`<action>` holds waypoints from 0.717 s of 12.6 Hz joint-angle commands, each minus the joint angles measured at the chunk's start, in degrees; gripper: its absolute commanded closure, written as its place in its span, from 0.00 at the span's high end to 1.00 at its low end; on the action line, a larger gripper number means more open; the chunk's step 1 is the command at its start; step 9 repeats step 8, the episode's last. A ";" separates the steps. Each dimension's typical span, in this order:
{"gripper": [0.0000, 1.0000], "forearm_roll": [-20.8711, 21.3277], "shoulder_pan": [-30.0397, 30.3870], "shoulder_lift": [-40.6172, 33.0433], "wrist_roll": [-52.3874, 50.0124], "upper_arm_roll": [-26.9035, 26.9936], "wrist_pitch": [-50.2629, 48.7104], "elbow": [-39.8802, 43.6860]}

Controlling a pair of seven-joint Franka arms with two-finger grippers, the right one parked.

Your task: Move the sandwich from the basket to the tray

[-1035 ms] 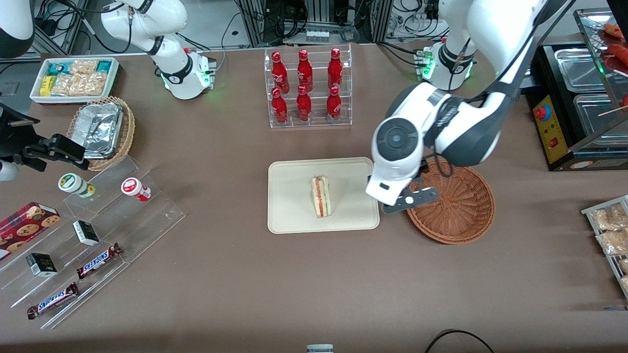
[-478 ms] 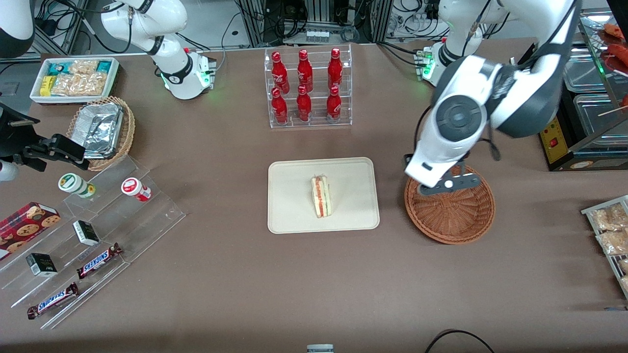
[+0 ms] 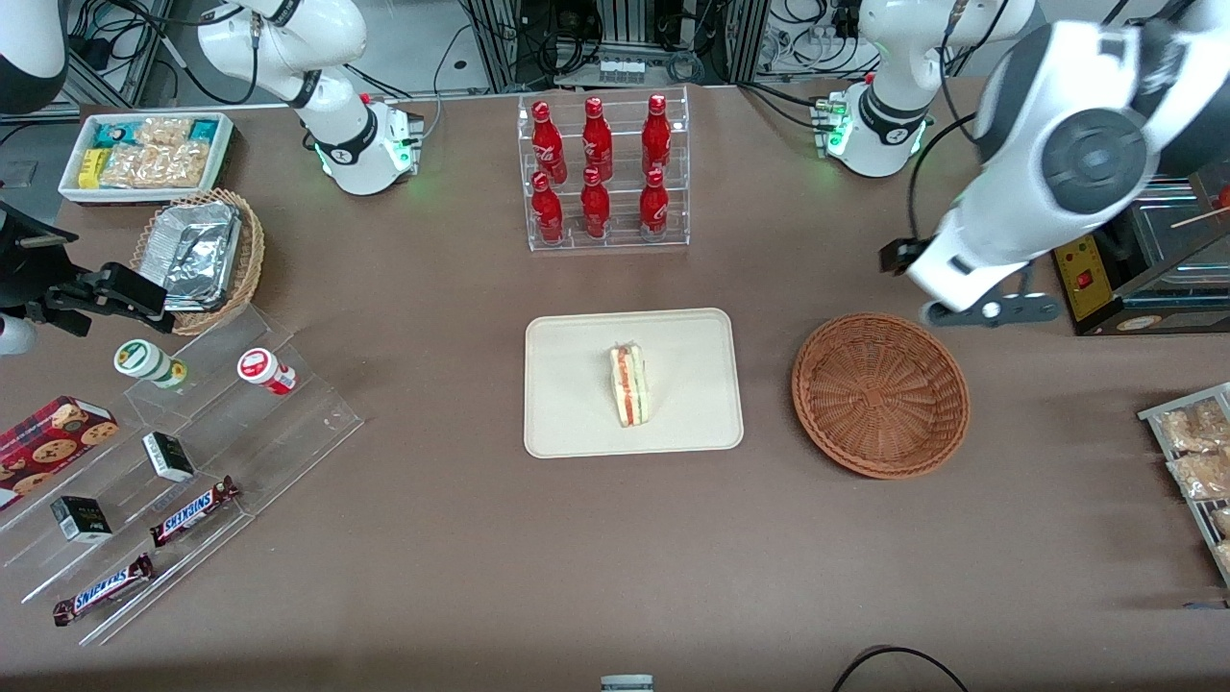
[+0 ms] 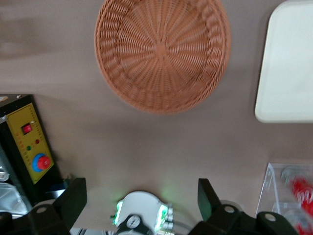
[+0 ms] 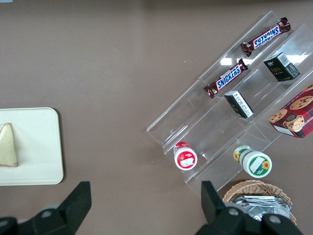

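The sandwich lies on the cream tray near its middle, with its red and green filling edge showing; the right wrist view catches the sandwich at the picture's left edge. Beside the tray, toward the working arm's end, sits the reddish-brown wicker basket, with nothing in it. My gripper hangs high above the table, farther from the front camera than the basket. It is open and holds nothing. In the left wrist view the open gripper looks down on the basket and a tray corner.
A clear rack of red bottles stands farther back than the tray. A black appliance with a yellow panel stands close to my gripper. Acrylic steps with snacks, a tan foil-filled basket and a white bin are toward the parked arm's end.
My gripper has moved from the tray's edge, over the basket, toward the working arm's end and away from the front camera. The sandwich has stayed on the tray.
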 commanded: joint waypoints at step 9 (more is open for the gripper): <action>1.00 -1.72 -1.00 -3.30 11.60 14.01 -5.44 7.27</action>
